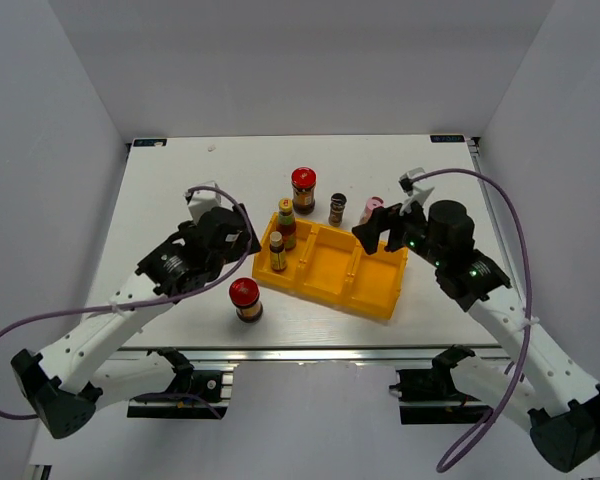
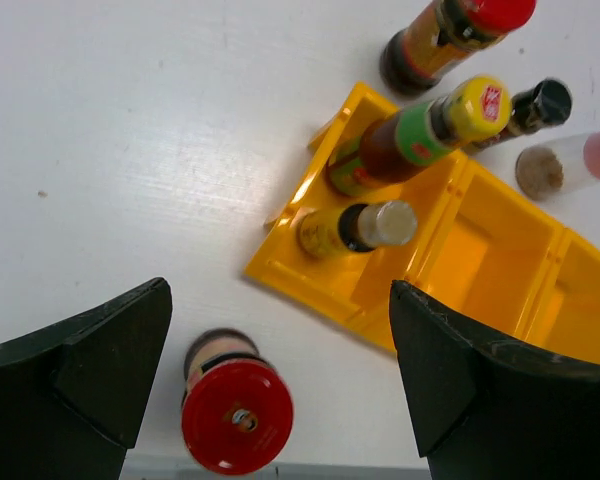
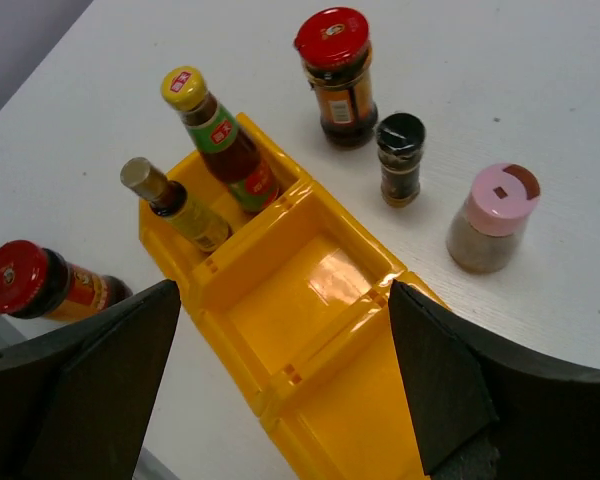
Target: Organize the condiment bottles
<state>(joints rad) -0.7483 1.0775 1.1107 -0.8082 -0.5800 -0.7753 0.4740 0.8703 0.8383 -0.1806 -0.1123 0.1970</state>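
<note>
A yellow three-compartment tray (image 1: 330, 268) lies mid-table. Two slim sauce bottles stand in its left compartment, one yellow-capped (image 1: 286, 222) and one shorter (image 1: 277, 250). One red-lidded jar (image 1: 303, 190) stands behind the tray, with a dark spice jar (image 1: 337, 208) and a pink-lidded shaker (image 1: 371, 208) to its right. A second red-lidded jar (image 1: 245, 298) stands in front of the tray's left end. My left gripper (image 1: 248, 240) is open and empty above that jar (image 2: 237, 415). My right gripper (image 1: 375, 228) is open and empty above the tray's right part (image 3: 300, 300).
The tray's middle and right compartments (image 3: 380, 400) hold nothing. The table's near edge (image 1: 310, 350) runs just in front of the front jar. In the right wrist view the shaker (image 3: 490, 215) and spice jar (image 3: 400, 155) stand close behind the tray.
</note>
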